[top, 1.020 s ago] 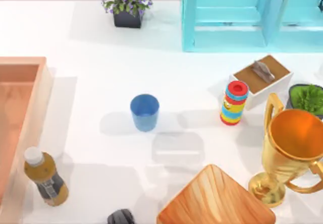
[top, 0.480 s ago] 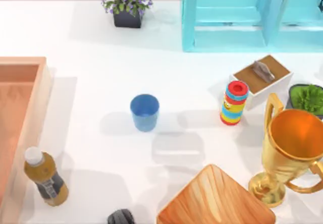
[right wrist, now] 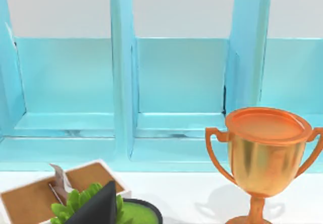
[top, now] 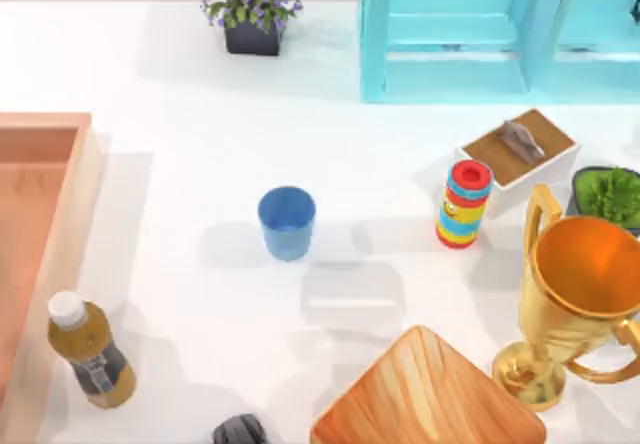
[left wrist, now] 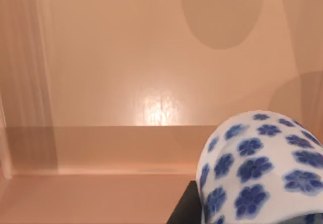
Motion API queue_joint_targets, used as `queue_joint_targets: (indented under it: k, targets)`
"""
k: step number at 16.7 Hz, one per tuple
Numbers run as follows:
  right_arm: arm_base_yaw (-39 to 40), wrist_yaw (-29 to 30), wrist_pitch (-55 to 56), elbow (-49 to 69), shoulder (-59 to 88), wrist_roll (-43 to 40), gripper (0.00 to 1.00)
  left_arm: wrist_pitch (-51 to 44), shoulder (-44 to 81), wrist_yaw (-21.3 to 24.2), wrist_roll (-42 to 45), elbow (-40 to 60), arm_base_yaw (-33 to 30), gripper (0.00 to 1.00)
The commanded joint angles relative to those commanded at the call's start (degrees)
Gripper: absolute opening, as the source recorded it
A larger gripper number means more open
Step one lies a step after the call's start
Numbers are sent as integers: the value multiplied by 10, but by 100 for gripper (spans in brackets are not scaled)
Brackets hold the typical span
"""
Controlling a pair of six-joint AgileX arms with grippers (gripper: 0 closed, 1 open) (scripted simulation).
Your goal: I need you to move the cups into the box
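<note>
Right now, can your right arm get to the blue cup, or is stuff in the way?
Probably yes. The blue cup stands alone on open table. The striped ring toy and gold trophy lie to its right, so I'd come from above.

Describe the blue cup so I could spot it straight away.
Start from the turquoise cabinet at the table's far edge and come toward the middle of the white table. The blue cup stands there alone and upright, a plain tapered tumbler, well left of the striped ring stack.
</note>
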Motion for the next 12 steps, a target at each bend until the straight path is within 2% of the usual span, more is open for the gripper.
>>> queue_joint_targets:
  k: [2,12]
  targets:
    - [0,0,0,0,0,0,100,0,0,0,0,0,0,0]
    - [0,0,0,0,0,0,100,0,0,0,0,0,0,75]
